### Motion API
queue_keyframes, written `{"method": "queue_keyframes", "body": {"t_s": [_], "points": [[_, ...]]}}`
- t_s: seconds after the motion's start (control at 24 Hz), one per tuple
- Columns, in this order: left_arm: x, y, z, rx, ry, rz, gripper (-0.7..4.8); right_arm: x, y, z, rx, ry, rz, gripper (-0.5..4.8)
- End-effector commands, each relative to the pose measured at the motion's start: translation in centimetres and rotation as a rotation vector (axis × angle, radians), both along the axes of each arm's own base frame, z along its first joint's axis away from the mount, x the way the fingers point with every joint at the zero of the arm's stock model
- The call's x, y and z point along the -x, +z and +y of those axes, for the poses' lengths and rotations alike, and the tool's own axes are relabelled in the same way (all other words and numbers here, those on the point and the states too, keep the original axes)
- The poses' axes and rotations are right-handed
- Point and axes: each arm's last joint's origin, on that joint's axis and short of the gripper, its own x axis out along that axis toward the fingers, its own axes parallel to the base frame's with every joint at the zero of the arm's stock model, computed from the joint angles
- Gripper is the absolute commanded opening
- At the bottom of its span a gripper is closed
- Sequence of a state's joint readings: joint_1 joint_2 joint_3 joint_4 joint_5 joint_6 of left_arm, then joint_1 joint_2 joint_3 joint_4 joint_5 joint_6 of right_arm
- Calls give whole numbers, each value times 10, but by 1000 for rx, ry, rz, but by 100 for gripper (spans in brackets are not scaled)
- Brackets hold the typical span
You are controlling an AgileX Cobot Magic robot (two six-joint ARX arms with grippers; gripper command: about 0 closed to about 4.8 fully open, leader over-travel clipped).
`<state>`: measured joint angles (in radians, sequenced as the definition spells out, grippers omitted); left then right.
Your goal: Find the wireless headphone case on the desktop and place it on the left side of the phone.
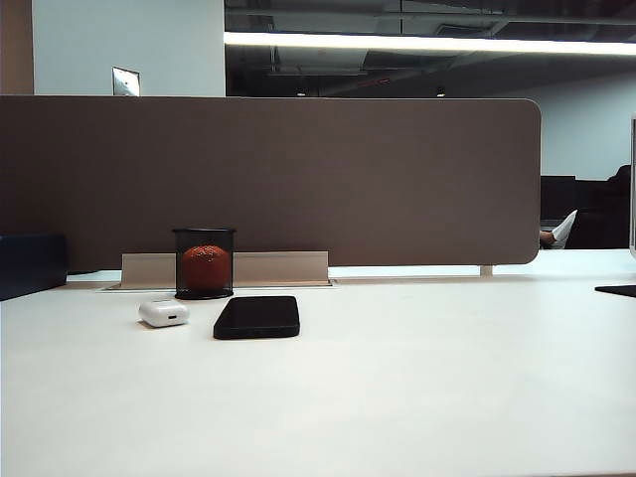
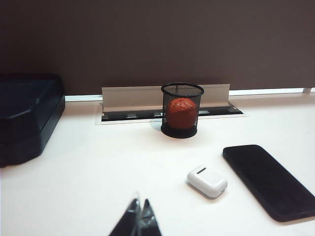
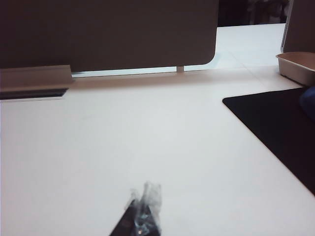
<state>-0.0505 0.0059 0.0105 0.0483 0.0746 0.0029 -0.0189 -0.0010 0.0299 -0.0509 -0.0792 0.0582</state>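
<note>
The white wireless headphone case [image 1: 163, 313] lies on the white desktop [image 1: 397, 388], a short gap to the left of the black phone [image 1: 256, 317]. The left wrist view shows the case [image 2: 207, 181] beside the phone [image 2: 270, 179] too, both well ahead of my left gripper [image 2: 140, 204], which is shut and empty with its tips pressed together. My right gripper [image 3: 145, 194] is shut and empty over bare desktop [image 3: 123, 137], far from both objects. Neither arm shows in the exterior view.
A black mesh cup holding an orange ball [image 1: 205, 263] stands just behind the case, in front of the brown partition [image 1: 298, 179]. A dark box [image 2: 27, 115] sits at the far left. A black mat [image 3: 275, 128] and a beige tray [image 3: 298, 66] lie at the right.
</note>
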Motion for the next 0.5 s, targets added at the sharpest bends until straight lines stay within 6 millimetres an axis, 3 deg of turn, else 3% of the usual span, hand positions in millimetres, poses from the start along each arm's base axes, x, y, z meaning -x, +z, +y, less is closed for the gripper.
{"method": "queue_keyframes", "body": {"t_s": [0.04, 0.5], "points": [[0, 1, 0, 4, 5, -9, -6, -1, -5, -1, 3, -17, -7, -8], [0, 0, 0, 3, 5, 7, -5, -1, -1, -1, 52, -51, -52, -7]]}}
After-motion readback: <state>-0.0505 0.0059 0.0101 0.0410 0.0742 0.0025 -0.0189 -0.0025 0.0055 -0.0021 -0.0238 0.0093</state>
